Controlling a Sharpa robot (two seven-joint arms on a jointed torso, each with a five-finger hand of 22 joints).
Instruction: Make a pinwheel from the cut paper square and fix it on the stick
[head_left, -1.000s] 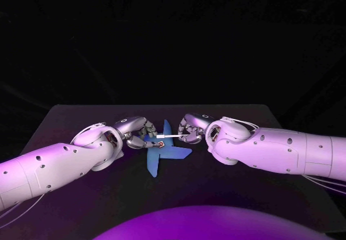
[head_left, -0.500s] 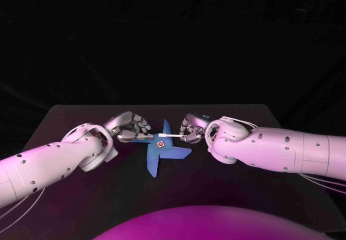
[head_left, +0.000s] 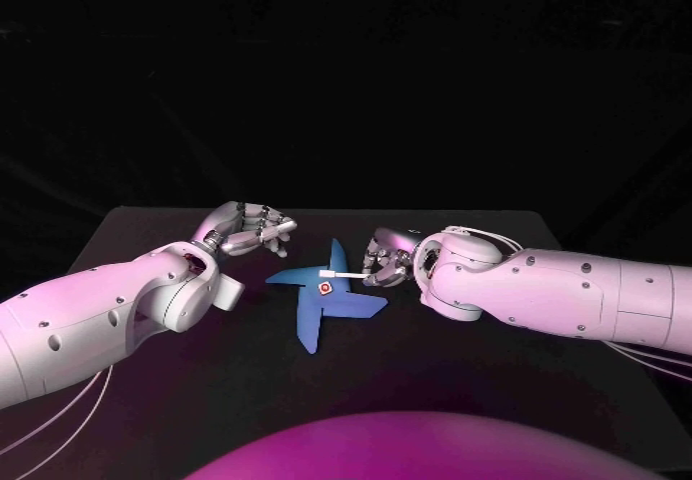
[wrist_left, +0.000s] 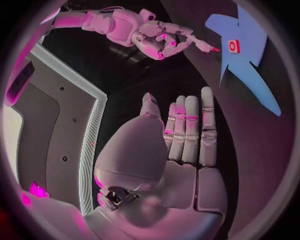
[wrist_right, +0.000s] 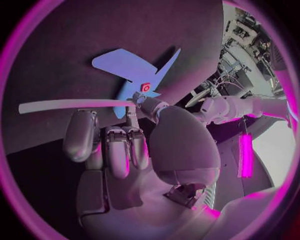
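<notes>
On the black desk (head_left: 476, 345), between the two arms, a blue paper pinwheel (head_left: 309, 318) is lying flat, its four pointed blades fanning out from a small red hub (head_left: 326, 288) at the centre. Material: thin matte paper, folded and creased. It is judged light and soft, easily crushed or torn at the blade tips, and likely to slide on the smooth desk if pushed sideways. Best hold: at the hub, where the layers are gathering and the piece is looking stiffest. The blades are better not squeezed.

Second item: a slim white stick (head_left: 342, 272), straight and smooth, with a wider block at its tip, looking rigid but light. The right robot hand (head_left: 387, 260) is pinching it between thumb and fingertips, with the free length reaching out over the pinwheel toward the hub. Whether the tip is touching the paper is hard to tell; it is probably hovering just beside the hub. A narrow, smooth rod may twist or slip in a light pinch, so a firm hold close to the working end is advisable.

Third item: the left robot hand (head_left: 254, 230) is hanging beyond the pinwheel's left blade, apart from the paper, with its fingers extended side by side and holding nothing. Finish: silver jointed metal on a white arm.
</notes>
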